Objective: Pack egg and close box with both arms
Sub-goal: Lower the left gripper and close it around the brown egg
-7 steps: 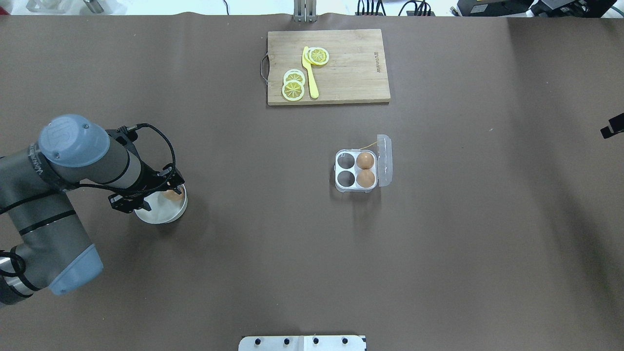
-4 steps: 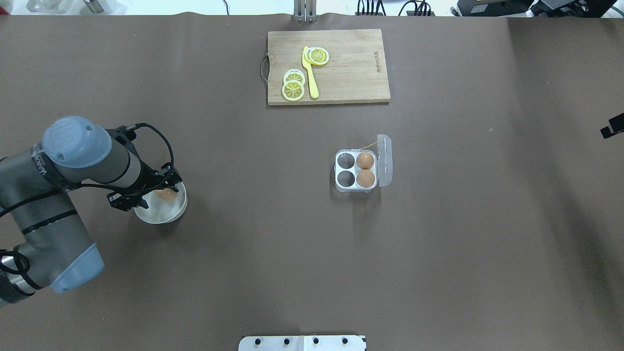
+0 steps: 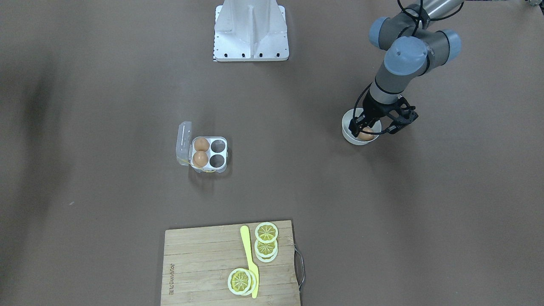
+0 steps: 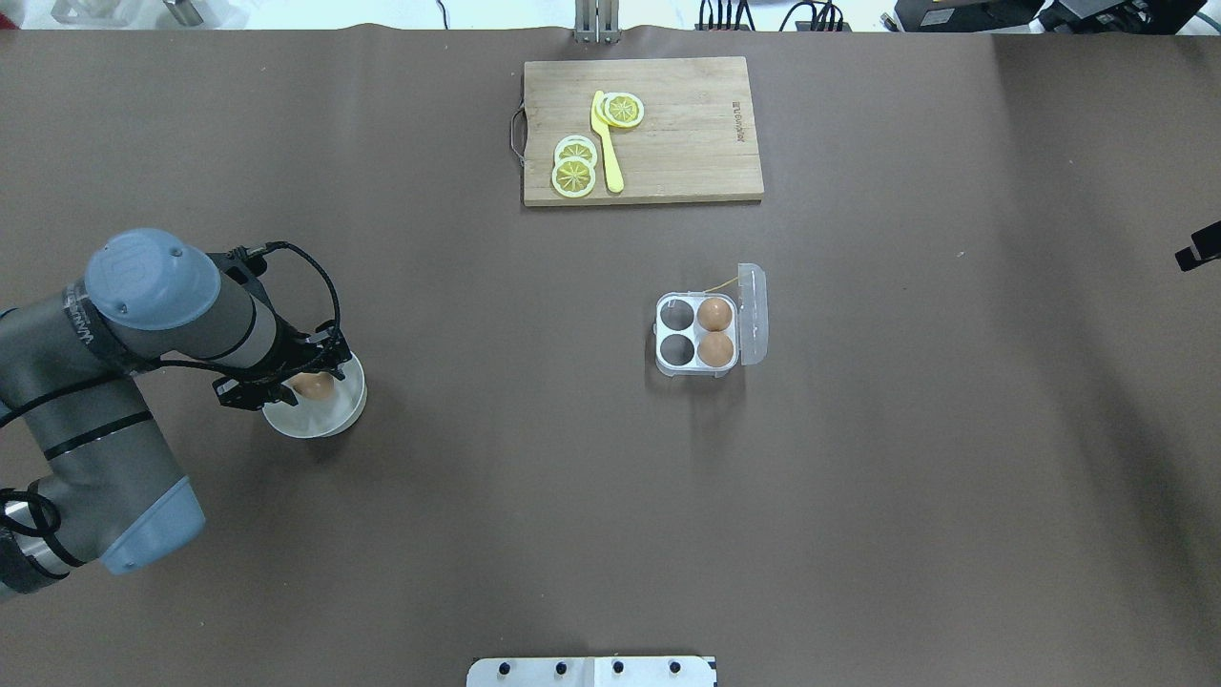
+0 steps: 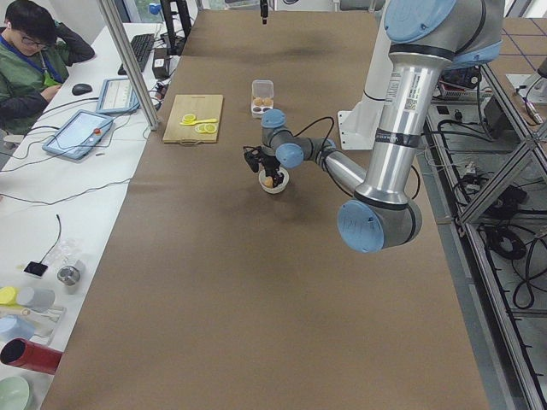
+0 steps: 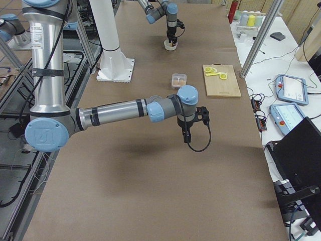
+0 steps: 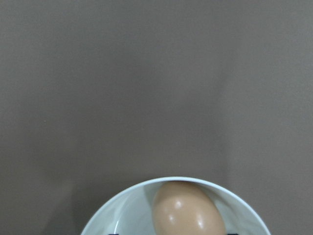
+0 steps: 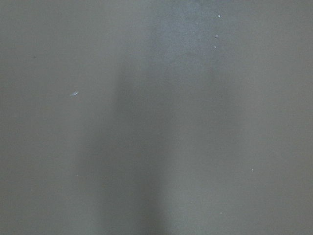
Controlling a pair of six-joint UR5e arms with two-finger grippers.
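My left gripper (image 4: 307, 384) is over the white bowl (image 4: 336, 420) at the table's left, its black fingers still open and closing on the tan egg (image 4: 313, 386). The left wrist view shows that egg (image 7: 188, 211) lying inside the bowl. In the front-facing view the egg (image 3: 365, 134) sits between the fingers. The clear box (image 4: 675, 332) stands open at mid-table, lid (image 4: 754, 315) folded right, with two eggs (image 4: 714, 314) in its right cells and two left cells empty. My right gripper (image 6: 186, 134) hangs over bare table, far right; it is open.
A wooden cutting board (image 4: 687, 143) with lemon slices (image 4: 574, 170) and a yellow knife (image 4: 607, 143) lies at the far edge. The white base (image 4: 591, 672) is at the near edge. Brown table lies between the bowl and the box.
The left gripper has drawn slightly left over the bowl, and the egg has moved left inside the bowl and shows more fully. The box and the right arm have not moved.
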